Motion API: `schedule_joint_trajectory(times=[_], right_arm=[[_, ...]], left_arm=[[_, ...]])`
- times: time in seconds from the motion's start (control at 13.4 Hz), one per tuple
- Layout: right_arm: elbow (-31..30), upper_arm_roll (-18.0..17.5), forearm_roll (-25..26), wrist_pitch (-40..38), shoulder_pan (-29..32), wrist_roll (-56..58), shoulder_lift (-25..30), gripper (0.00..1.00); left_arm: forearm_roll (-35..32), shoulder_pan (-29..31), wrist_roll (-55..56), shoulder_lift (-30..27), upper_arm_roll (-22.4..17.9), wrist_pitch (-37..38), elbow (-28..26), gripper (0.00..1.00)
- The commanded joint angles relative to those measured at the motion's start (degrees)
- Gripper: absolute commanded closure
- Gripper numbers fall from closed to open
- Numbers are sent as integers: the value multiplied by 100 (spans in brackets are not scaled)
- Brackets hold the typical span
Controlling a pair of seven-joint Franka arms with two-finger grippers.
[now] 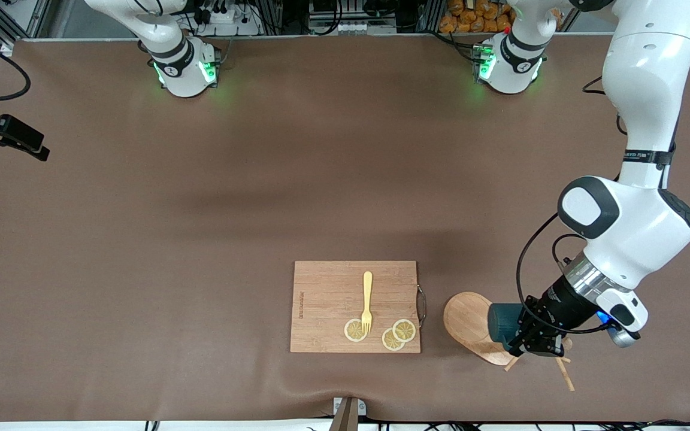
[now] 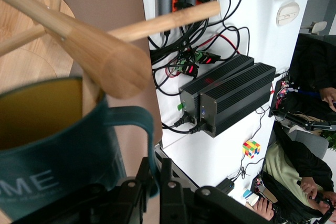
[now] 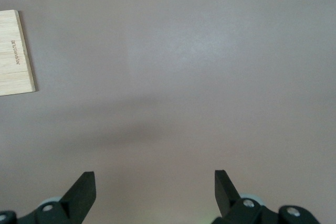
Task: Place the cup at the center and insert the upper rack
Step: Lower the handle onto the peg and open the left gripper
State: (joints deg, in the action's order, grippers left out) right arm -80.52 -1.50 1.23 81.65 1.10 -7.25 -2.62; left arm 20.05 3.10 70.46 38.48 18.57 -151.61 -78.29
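Because a peg of the upper rack (image 1: 471, 326) reaches into the cup's mouth, the left gripper (image 1: 533, 344) has little to work with, and it takes the small loop handle itself: in the left wrist view the two black fingers (image 2: 170, 184) sit drawn together on the lower part of the handle, with the teal body of the cup (image 2: 58, 145) just beside them and the round post end of the rack (image 2: 113, 64) directly above the cup's yellowish inside. The rack sits toward the left arm's end of the table, near the wooden cutting board (image 1: 327, 305), which carries a yellow fork (image 1: 367, 302) and lemon slices (image 1: 393, 335).

I judge the cup to be stiff, glazed and fairly slippery, with enough weight to swing about a thin handle, so a firm pinch low on the loop, close to the body, seems the safest hold. The rack looks light and top-heavy, with thin pegs (image 2: 173, 19) that could catch the handle or snap; the post or the oval base is the sounder place to take it.

The right gripper (image 3: 155, 184) waits over bare table well away from the board, its fingers spread wide and empty.
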Motion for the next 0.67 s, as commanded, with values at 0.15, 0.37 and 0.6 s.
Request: schedule_joint_trajectory(times=[0.15,0.37,0.6], right_arm=[[116,10,97,-88,-31,-84,-46,0],[116,10,97,-88,-22,-84,-46,0],[116,10,88,-88,-14,-84,-46,0]], left_arm=[[105,104,-173,-147,77,158,-55,0],[87,112,-164,-226,59,306,-55,0],[60,121,-173,-393,15,578,-55,0]])
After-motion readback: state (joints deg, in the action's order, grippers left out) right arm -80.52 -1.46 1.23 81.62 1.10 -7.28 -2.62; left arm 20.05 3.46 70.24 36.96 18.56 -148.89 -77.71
